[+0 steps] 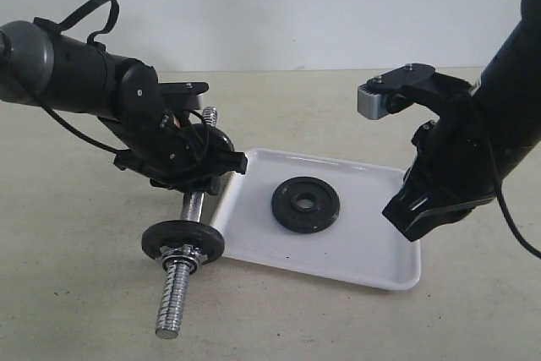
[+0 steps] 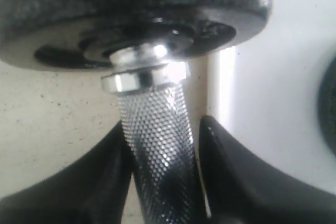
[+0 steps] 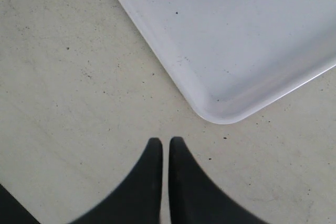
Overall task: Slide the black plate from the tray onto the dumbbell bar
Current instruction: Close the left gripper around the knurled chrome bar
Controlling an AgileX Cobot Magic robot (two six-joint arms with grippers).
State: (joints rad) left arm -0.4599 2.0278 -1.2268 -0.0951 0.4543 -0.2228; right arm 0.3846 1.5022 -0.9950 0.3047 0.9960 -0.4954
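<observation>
thread on the near end of the dumbbell bar [image 1: 172, 298] lies lowest and closest, over the desk [image 1: 76, 293]; just behind it a mounted disc [image 1: 183, 240] sits on the bar against a chrome nut [image 2: 144, 80], its rim just beside the tray [image 1: 372, 268]; next comes the left end effector [image 2: 163, 129], its fingers pinching the knurled grip from both sides, probably to steady the bar and keep its far threaded tip [image 1: 210, 113] free and raised as the loading end; whether the near tip touches the desk i cannot tell; further in, the black plate [image 1: 305, 204] lies flat near the middle of the tray, untouched, well apart from the bar; the right end effector [image 3: 165, 141] hangs over bare desk just off a tray corner, fingers pressed together and holding nothing; it would have to spread before taking the plate, so the pick-up looks not yet begun.
</observation>
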